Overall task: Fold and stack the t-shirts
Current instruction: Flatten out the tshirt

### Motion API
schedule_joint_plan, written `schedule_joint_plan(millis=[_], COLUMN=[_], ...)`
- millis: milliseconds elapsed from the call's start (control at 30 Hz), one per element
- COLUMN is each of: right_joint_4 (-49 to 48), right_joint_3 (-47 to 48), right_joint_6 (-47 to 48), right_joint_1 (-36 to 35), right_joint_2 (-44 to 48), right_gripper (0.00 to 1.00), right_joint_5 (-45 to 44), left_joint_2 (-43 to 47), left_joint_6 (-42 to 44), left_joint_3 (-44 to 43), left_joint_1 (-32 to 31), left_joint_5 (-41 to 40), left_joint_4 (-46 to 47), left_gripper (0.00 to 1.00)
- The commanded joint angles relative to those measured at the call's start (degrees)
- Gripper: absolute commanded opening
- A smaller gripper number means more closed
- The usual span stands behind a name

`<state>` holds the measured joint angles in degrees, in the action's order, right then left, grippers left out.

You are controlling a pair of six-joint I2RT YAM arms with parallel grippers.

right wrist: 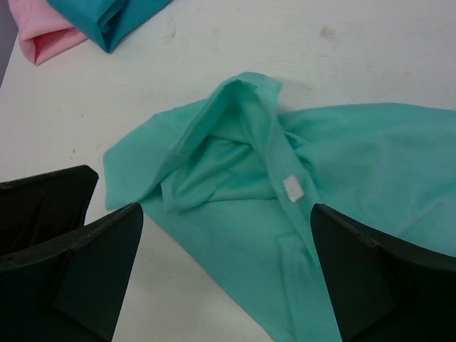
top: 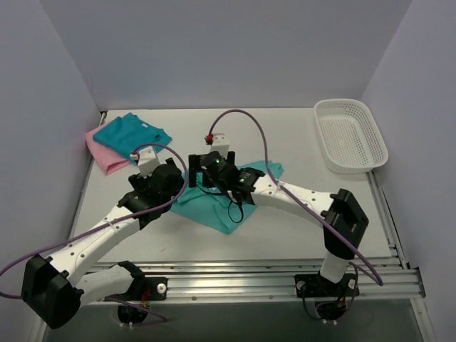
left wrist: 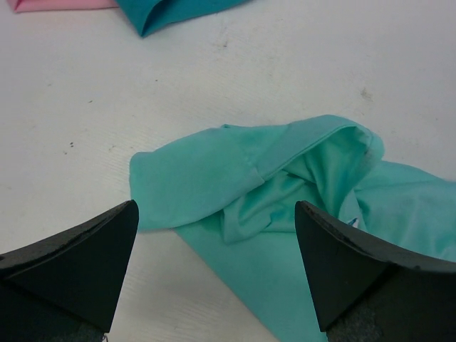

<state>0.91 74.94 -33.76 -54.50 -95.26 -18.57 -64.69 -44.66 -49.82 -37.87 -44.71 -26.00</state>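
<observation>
The crumpled green tee (top: 206, 210) lies in the middle of the table (top: 285, 228), stretched left to right, just under the left gripper (left wrist: 215, 206) and the right gripper (right wrist: 226, 208), and both are spread wide apart

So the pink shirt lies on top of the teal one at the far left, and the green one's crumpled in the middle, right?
No: the teal shirt lies on top of the pink shirt, as the top view shows. The green shirt is indeed crumpled in the middle.
</observation>
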Motion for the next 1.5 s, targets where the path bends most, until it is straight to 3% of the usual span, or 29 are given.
schedule_joint_plan(millis=[0, 167, 433, 700, 1033, 1100, 1133, 1167, 1200, 1233, 1467], right_joint_4=[-2.14, -1.35, 1.98, 3.57, 3.31, 3.05, 2.70, 2.52, 2.96, 3.40, 4.28], right_joint_3=[7.12, 16.89, 31.65, 36.68, 36.34, 36.07, 35.81, 35.81, 35.98, 36.33, 35.64], right_joint_6=[0.45, -0.43, -1.84, -2.10, -2.54, -2.98, -2.89, -2.89, -2.98, -3.07, -2.72], right_joint_1=[-0.96, -3.15, -5.97, -7.64, -7.64, -7.55, -7.46, -7.38, -7.29, -7.20, -5.53], right_joint_2=[-7.46, -20.37, -33.57, -36.84, -38.15, -38.51, -38.94, -39.12, -39.38, -40.26, -40.00], right_gripper=[1.00, 1.00, 1.00, 1.00, 0.98, 0.91, 0.81, 0.41, 0.18, 0.03, 0.00], right_joint_5=[2.21, 5.29, 6.88, 6.70, 6.70, 6.97, 7.31, 7.84, 8.11, 8.11, 7.67], left_joint_2=[4.65, 11.84, 17.75, 16.35, 17.93, 17.84, 17.84, 17.67, 17.66, 17.58, 17.05], left_joint_6=[-2.70, -5.43, -6.05, -5.87, -5.26, -5.17, -5.17, -5.08, -4.99, -4.91, -4.73], left_joint_3=[3.14, 7.19, 8.60, 8.69, 9.57, 9.74, 9.83, 9.83, 10.01, 10.10, 10.45], left_joint_1=[2.97, 7.45, 8.86, 9.57, 9.92, 9.92, 9.92, 10.00, 10.09, 10.18, 10.62], left_joint_5=[-1.09, -1.43, -3.98, -3.11, -3.02, -2.93, -3.02, -3.02, -3.02, -3.10, -2.93], left_joint_4=[-1.69, -4.30, -6.17, -5.91, -5.64, -5.38, -5.20, -5.03, -4.94, -4.76, -4.24], left_gripper=[1.00, 1.00, 0.98, 0.98, 0.96, 0.96, 0.96, 0.96, 0.96, 0.96, 0.96])
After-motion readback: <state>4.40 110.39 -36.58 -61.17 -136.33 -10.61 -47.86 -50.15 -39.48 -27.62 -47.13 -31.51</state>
